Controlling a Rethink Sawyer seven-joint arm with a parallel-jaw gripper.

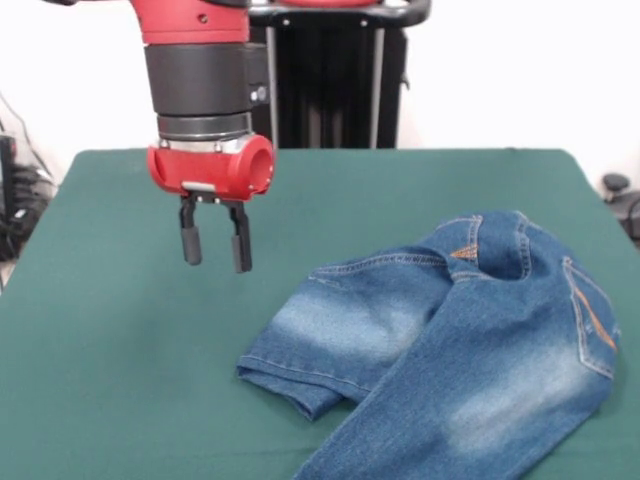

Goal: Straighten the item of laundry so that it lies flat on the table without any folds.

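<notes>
Jeans (450,350) are lying bunched on the counter (130,380), one leg crossing another; jaws are hanging released above bare cloth, gripping nothing.

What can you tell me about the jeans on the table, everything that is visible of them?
The jeans are small, blue denim with faded pale patches and orange-tan stitching. They lie crumpled on the green table, at the picture's lower right. One leg points left and ends in a hemmed cuff; the other runs down out of the picture. The waist part is bunched up, and a pocket shows at the right. Only the table touches them; the open gripper hangs apart, to their left.
</notes>
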